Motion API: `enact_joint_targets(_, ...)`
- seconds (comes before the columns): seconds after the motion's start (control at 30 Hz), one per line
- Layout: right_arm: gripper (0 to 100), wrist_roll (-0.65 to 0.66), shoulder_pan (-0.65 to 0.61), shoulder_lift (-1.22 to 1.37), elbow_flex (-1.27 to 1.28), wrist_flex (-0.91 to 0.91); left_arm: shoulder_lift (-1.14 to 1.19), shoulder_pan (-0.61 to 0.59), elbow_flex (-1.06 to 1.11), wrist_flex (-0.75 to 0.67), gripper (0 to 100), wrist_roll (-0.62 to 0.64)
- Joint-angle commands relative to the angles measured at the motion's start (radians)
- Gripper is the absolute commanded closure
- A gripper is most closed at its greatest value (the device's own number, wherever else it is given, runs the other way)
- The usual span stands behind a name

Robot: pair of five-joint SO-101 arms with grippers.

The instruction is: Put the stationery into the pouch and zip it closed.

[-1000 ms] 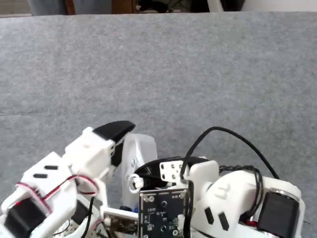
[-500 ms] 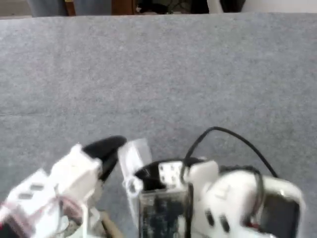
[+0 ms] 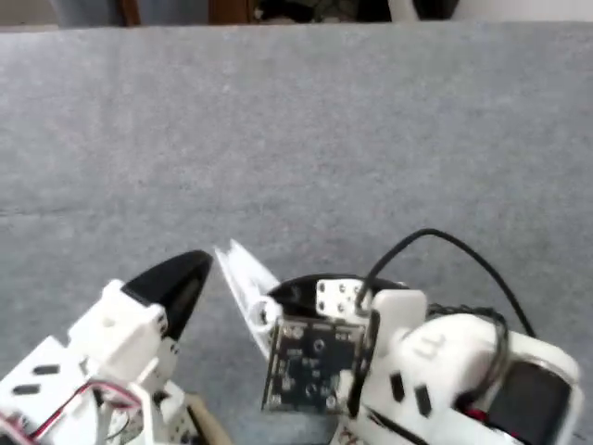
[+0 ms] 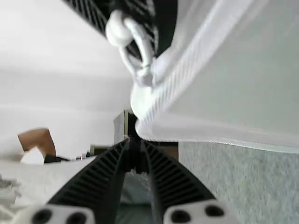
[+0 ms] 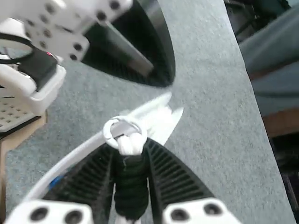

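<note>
Two grippers: side by side at the near edge of the grey table (image 3: 371, 139).
Pouch (image 3: 239, 274): white and see-through, ribbed along the zip edge. It stands edge-up between the two grippers, with one pointed corner free.
Zip pull (image 5: 122, 131): a white ring on a dark tab.
Right gripper (image 5: 125, 142): jaws clamped on the zip pull.
Left gripper (image 4: 134, 142): jaws together with nothing between them, just beside the pouch.

A grey felt-like cover (image 3: 306, 120) spreads over the table across most of the high view. Along the upper edge runs a dark strip of room, with a brown wooden piece (image 3: 130, 11) at upper left and a pale surface (image 3: 519, 9) at upper right. The light is soft and even.
</note>
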Motion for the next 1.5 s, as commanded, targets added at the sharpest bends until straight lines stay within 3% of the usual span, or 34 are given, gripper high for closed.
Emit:
enact_joint_targets(0.0,98.5,-0.011,0.049,0.012,-0.024,-0.018,0.107,-0.079,-0.110,-0.005,97,-0.345)
enact_joint_targets(0.2,98.5,-0.011,0.101,0.012,-0.018,-0.017,0.344,-0.174,-0.297,-0.037,97,-0.213)
enact_joint_targets(0.4,98.5,-0.009,0.103,0.024,-0.010,0.002,0.529,-0.243,-0.406,-0.226,97,-0.097)
enact_joint_targets(0.57,98.5,0.054,0.104,0.180,0.025,0.005,0.626,-0.331,-0.463,-0.328,97,0.071)
enact_joint_targets(0.83,98.5,0.158,0.227,0.346,-0.420,0.011,0.661,-0.444,-0.479,-0.436,97,0.183)
enact_joint_targets(1.17,98.5,0.189,0.224,0.355,-0.616,0.011,0.663,-0.437,-0.460,-0.430,97,0.272)
enact_joint_targets(1.37,98.5,0.186,0.097,0.355,-0.553,0.012,0.663,-0.366,-0.447,-0.427,97,0.276)
enact_joint_targets(1.47,98.5,0.180,0.054,0.348,-0.476,0.012,0.661,-0.314,-0.453,-0.331,97,0.269)
